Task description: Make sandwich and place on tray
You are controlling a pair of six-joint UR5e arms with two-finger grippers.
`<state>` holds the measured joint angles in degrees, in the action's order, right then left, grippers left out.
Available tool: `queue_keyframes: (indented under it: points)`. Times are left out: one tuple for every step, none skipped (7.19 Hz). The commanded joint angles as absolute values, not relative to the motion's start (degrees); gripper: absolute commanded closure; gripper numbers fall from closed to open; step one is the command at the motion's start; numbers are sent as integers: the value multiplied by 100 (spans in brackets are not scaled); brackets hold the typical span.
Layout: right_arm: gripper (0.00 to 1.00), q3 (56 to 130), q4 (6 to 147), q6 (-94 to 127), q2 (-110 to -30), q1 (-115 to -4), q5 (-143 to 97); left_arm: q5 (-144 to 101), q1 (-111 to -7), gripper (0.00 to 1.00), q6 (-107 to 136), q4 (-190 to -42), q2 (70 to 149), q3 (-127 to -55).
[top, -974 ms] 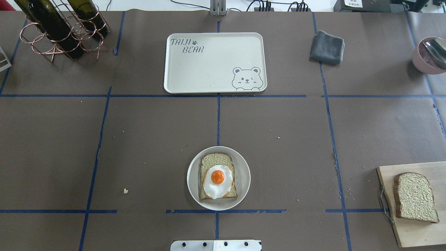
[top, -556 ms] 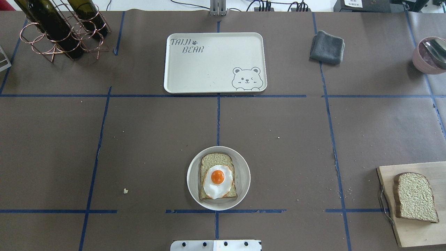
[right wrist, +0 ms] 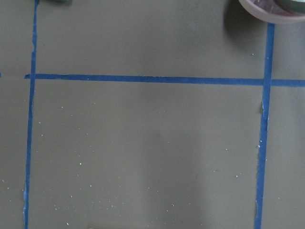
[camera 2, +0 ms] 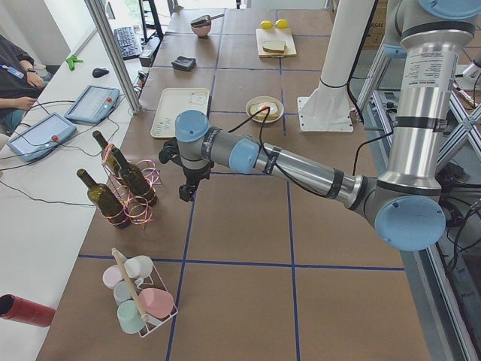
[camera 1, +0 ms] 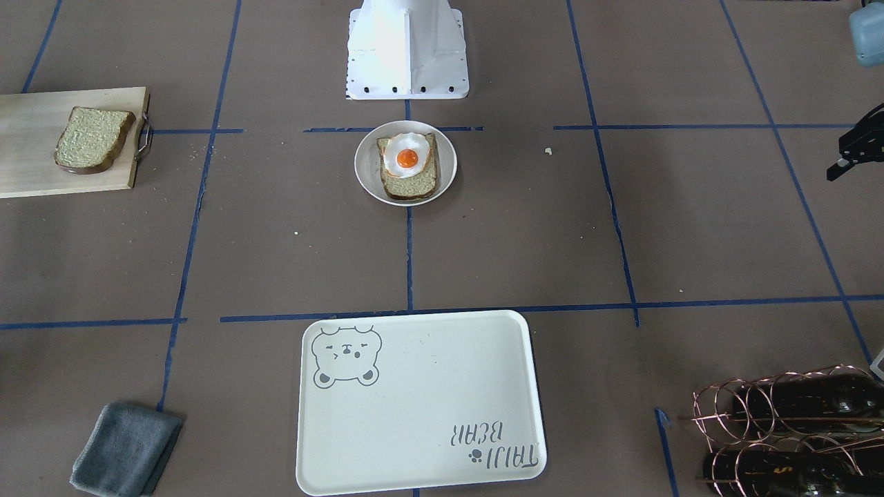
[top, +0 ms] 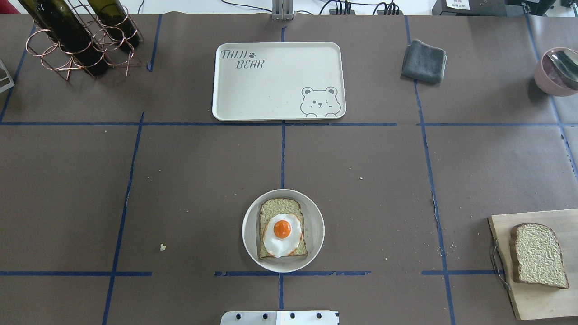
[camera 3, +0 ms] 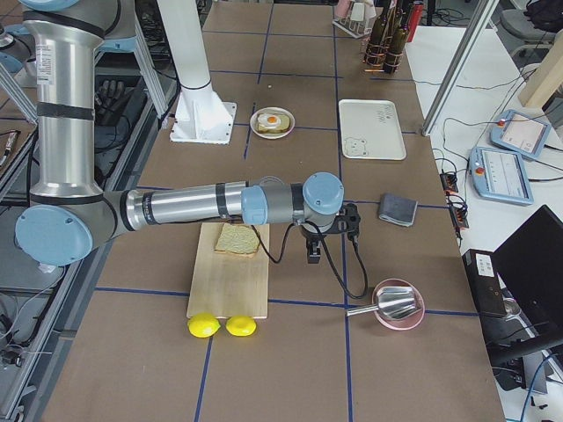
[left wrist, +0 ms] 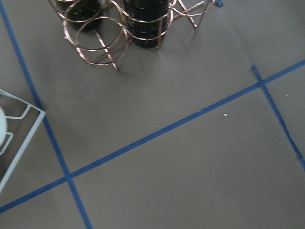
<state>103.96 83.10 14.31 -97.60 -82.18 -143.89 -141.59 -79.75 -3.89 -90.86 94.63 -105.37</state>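
Assembly stands half done: the egg-topped slice (top: 282, 228) lies on the plate (top: 317, 212) at the frame's lower centre, the second slice (top: 537, 255) on the board (top: 533, 302) at lower right, the tray (top: 271, 90) at upper centre. Next, the right tool (camera 3: 312, 253) must reach that second slice. It and the left tool (camera 2: 186, 192) hang above the desk (top: 180, 180), touching nothing; how open, I cannot tell.

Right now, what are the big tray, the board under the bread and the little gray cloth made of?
The tray looks like smooth, matte cream plastic: it has a rounded molded rim and a printed bear. The board seems to be pale, unpainted wood with faint grain. The cloth looks like soft gray fabric, folded and a bit fuzzy, maybe a towel.
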Motion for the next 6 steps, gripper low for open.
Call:
queue_keyframes:
  points:
    - [0, 10459, 5656, 3705, -10667, -7195, -13601, -14212, -7797, 0, 7, -9132, 9518, -10687]
    - [0, 10450, 4929, 4405, -10983, -6711, -13449, -14038, -7613, 0, 366, -9141, 9536, -10827]
    - [0, 10450, 4522, 4795, -11265, -6393, -13265, -13827, -7342, 0, 1178, -9219, 9641, -11037]
    - [0, 10459, 4135, 5312, -11450, -6111, -13167, -13721, -7069, 0, 1909, -9507, 9650, -11161]
    - [0, 10459, 3800, 5570, -11731, -5743, -12827, -13720, -6919, 0, 2342, -9762, 9650, -11179]
    - [0, 10459, 3736, 5616, -11899, -5548, -12719, -13720, -6778, 0, 2721, -9991, 9650, -11188]
